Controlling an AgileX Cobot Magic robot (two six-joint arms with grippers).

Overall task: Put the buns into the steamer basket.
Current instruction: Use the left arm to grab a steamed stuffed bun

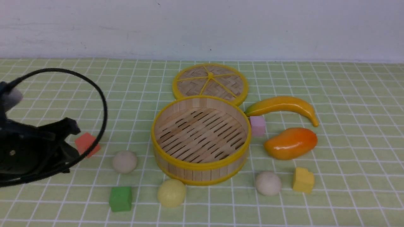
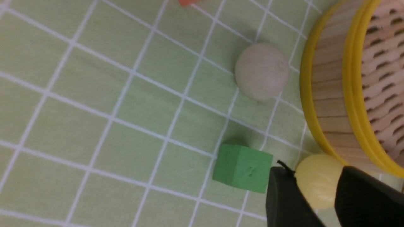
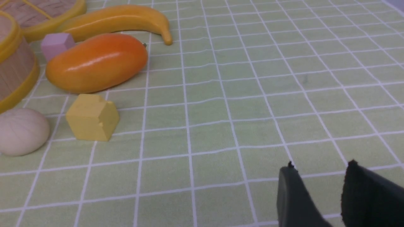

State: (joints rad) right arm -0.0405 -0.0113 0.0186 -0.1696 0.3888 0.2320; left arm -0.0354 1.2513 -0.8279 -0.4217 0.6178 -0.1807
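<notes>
In the front view, three buns point(image 1: 124, 162) point(image 1: 172, 193) point(image 1: 268, 183) lay outside one basket point(image 1: 202, 171): two nearer its left side, one to its right. Four cubes point(image 1: 120, 199) point(image 1: 87, 144) point(image 1: 257, 125) point(image 1: 303, 180) sat around it, two each side. Both tools, left point(image 2: 312, 186) and right point(image 3: 318, 179), were released, jaws apart.

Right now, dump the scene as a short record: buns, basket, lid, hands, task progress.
pale yellow bun: on the table, near side of the basket
beige bun, left: on the table, left of the basket
beige bun, right: on the table, beside the yellow block
steamer basket: upright, nothing inside
woven disc: behind the basket
left hand: open, holding nothing
right hand: open, holding nothing
progress: no buns in yet
</notes>
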